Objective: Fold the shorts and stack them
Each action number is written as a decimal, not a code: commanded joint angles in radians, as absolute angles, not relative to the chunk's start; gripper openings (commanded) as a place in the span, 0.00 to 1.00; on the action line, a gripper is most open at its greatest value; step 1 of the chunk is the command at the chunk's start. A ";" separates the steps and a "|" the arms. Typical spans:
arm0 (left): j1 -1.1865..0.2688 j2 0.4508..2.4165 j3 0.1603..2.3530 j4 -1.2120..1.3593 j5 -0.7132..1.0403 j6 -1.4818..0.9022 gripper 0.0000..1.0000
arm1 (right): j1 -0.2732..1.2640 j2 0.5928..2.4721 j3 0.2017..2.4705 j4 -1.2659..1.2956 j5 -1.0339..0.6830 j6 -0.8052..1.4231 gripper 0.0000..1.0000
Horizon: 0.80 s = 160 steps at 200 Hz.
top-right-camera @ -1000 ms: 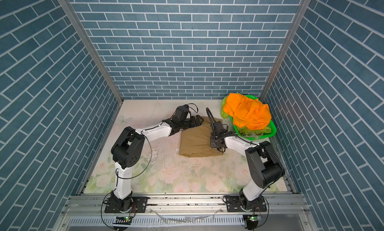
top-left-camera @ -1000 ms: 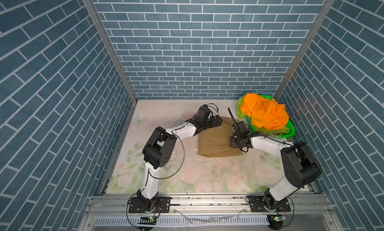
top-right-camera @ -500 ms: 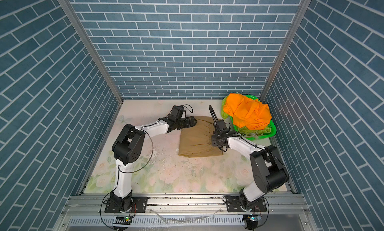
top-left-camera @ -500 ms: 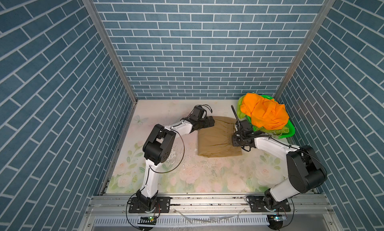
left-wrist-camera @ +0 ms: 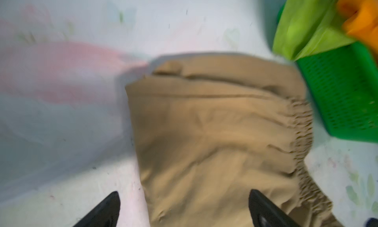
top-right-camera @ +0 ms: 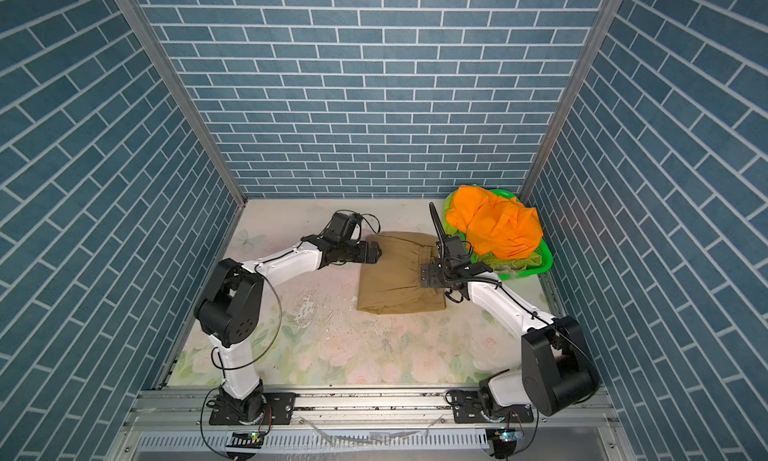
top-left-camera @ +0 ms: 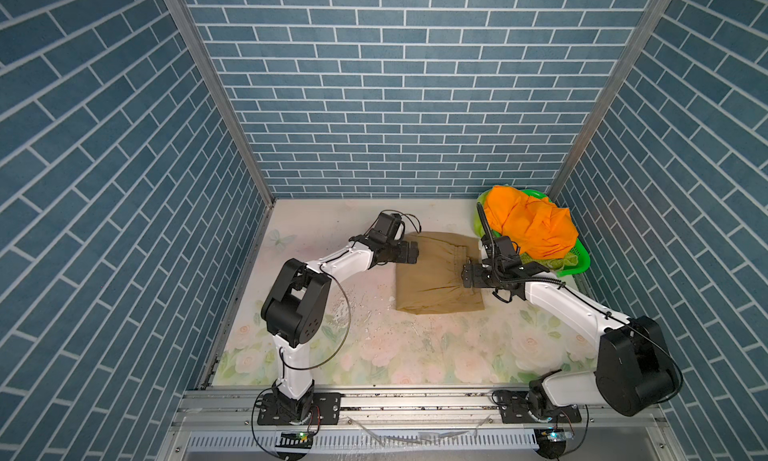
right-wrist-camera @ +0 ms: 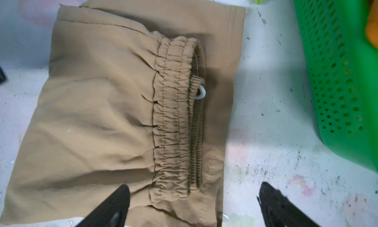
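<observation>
We see folded tan shorts (top-left-camera: pixel 436 278) lying flat on the floral table (top-left-camera: pixel 374 346) between our left gripper (top-left-camera: pixel 409 252) and right gripper (top-left-camera: pixel 467 275), each with jaws spread wide and straddling an opposite edge of the cloth, while orange shorts (top-left-camera: pixel 528 226) and lime green shorts (left-wrist-camera: pixel 302 25) heap in a green basket (right-wrist-camera: pixel 335 82) beside the right jaws.

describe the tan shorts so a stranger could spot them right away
On the floral tabletop, look just left of the green basket in the far right corner. The tan shorts lie there folded flat into a rectangle, unlike the orange shorts heaped in the basket.
</observation>
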<state>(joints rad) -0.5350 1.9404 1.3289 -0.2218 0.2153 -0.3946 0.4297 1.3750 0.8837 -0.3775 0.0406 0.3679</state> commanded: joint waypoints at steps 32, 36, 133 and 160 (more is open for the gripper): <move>-0.533 1.984 1.322 -0.270 0.312 -0.416 0.91 | 0.386 1.299 0.810 -0.377 0.006 0.405 0.99; -0.533 1.993 1.326 -0.271 0.321 -0.415 0.90 | 0.384 1.297 0.804 -0.370 0.001 0.410 0.99; -0.530 2.053 1.407 -0.386 0.308 -0.394 0.18 | 0.378 1.269 0.789 -0.340 -0.011 0.431 0.99; -0.507 2.044 1.478 -0.498 0.243 -0.327 0.00 | 0.377 1.289 0.813 -0.332 -0.014 0.426 0.99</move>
